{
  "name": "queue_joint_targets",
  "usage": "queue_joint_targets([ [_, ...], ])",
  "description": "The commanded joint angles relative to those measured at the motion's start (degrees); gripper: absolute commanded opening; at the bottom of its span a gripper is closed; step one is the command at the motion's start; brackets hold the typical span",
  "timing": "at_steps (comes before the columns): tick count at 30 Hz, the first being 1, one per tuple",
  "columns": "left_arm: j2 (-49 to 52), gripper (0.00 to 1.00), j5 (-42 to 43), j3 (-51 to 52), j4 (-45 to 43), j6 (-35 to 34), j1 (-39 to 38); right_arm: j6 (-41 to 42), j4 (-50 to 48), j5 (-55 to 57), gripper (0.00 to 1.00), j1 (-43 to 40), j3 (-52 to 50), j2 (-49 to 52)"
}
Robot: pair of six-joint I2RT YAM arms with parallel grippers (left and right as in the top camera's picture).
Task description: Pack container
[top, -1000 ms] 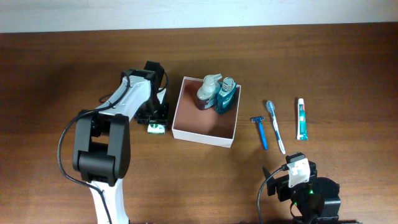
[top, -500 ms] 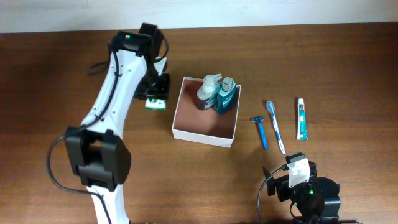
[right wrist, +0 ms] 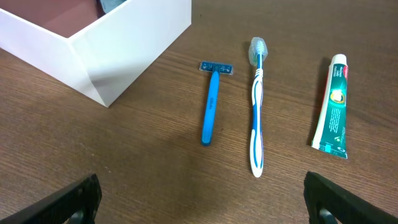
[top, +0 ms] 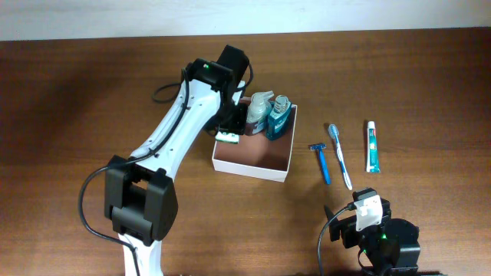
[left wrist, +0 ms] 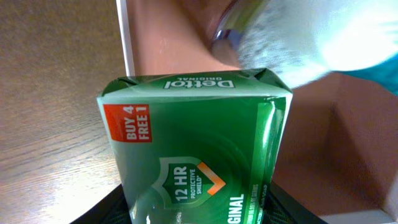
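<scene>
The container (top: 253, 165) is a square white-walled box with a pinkish-brown inside, at the table's middle; its wall also shows in the right wrist view (right wrist: 130, 46). Two bottles (top: 268, 116) stand in its far corner. My left gripper (top: 229, 130) is shut on a green soap pack (left wrist: 196, 146) and holds it over the container's left wall (left wrist: 126, 46). A blue razor (top: 321, 162), a toothbrush (top: 339, 153) and a toothpaste tube (top: 371, 146) lie right of the container. My right gripper (right wrist: 202, 199) is open and empty, low over the table near them.
The right arm's base (top: 376, 238) sits at the front right. The left arm (top: 165, 153) stretches from the front left across to the container. A pale wall runs along the table's far edge.
My left gripper has carried the green soap pack from the table left of the container up and rightward to over the container's left wall. The right arm has not moved.
</scene>
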State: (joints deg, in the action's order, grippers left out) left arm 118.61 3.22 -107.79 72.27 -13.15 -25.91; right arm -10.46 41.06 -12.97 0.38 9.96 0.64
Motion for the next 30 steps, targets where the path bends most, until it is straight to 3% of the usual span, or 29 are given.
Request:
queue_joint_targets([
  [1, -0.2, 0.51, 0.4, 2.0, -1.6, -1.4, 0.1, 0.4, -0.2, 0.1, 0.99, -0.4, -0.3, -0.4],
  [2, -0.2, 0.57, 0.4, 2.0, -2.0, -1.4, 0.1, 0.4, -0.2, 0.1, 0.99, -0.4, -0.3, -0.4],
  [5, -0.4, 0.99, 0.4, 1.2, -1.9, -1.4, 0.2, 0.4, -0.2, 0.1, 0.99, -0.4, -0.3, -0.4],
  [10, -0.5, 0.99, 0.4, -4.7, 3.7, -1.4, 1.7, 0.4, -0.2, 0.1, 0.99, -0.4, -0.3, -0.4],
  [19, -5.0, 1.0, -3.4, -29.3, 24.5, 0.5, 8.2, 0.4, -0.2, 0.1, 0.99, -0.4, -0.3, -0.4],
  [27, -23.3, 0.99, -5.7, -30.3, 24.4, 5.6, 11.6, 0.4, -0.2, 0.1, 0.99, -0.4, -0.3, -0.4],
  [30, -32.9, 0.99, -12.9, -30.3, 24.4, 5.9, 11.8, 0.4, -0.5, 0.0, 0.99, -0.4, -0.3, -0.4],
])
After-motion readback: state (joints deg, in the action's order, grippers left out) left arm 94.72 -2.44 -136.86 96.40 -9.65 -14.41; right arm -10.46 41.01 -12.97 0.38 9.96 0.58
